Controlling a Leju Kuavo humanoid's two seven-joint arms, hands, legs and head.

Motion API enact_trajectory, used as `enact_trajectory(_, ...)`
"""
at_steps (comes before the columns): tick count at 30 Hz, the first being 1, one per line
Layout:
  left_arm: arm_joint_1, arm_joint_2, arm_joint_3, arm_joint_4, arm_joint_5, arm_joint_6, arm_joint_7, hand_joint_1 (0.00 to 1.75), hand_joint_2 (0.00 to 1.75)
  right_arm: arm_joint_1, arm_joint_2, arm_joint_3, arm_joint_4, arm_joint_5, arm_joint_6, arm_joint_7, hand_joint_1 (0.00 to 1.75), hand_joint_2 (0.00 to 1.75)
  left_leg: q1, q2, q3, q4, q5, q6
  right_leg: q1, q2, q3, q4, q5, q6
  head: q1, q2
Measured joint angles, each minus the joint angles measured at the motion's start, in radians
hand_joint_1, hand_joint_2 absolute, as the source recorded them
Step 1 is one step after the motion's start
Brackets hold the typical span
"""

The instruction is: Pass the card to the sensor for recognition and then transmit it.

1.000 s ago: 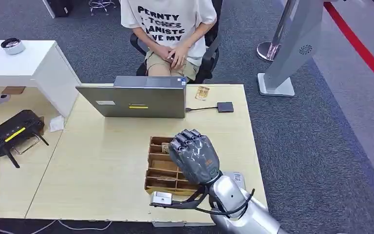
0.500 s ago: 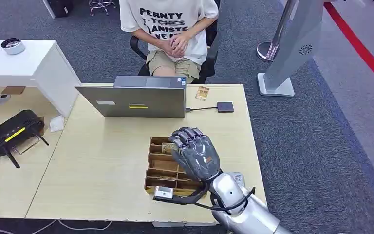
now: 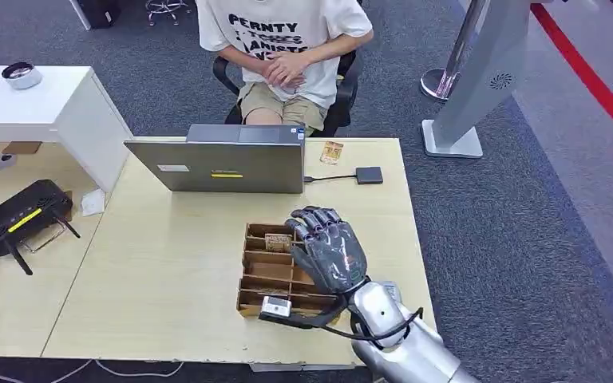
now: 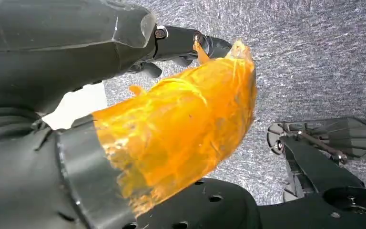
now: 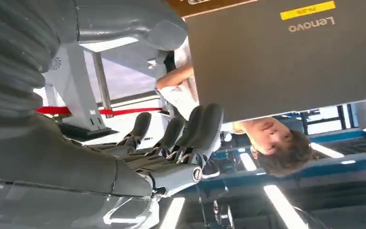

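Hovering above the compartmented wooden tray (image 3: 259, 271), the right hand (image 3: 329, 249) has fingers partly curled, apart, grasping nothing. One card (image 3: 278, 240) lies in the tray's far compartment. Matte grey laptop (image 3: 227, 158) stands on the pale laminate table (image 3: 168, 263); grey carpet surrounds. Left hand (image 4: 52, 57): open.

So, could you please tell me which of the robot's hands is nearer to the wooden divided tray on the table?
The right. The right hand hovers over the tray's right side, fingers partly curled above its compartments. The left hand hangs beside the body over grey carpet, away from the table.
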Motion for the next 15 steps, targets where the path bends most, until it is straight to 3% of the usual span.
enact_trajectory(15, 0.002, 0.000, 0.033, 0.000, -0.006, 0.000, -0.006, 0.00, 0.00, 0.100, -0.062, -0.080, -0.027, -0.026, 0.018, -0.016, 0.66, 1.75, 0.000, 0.000, 0.000, 0.000, 0.000, 0.000, 0.000, 0.000, 0.000, 0.000, 0.000, 0.000, 0.000, 0.000)
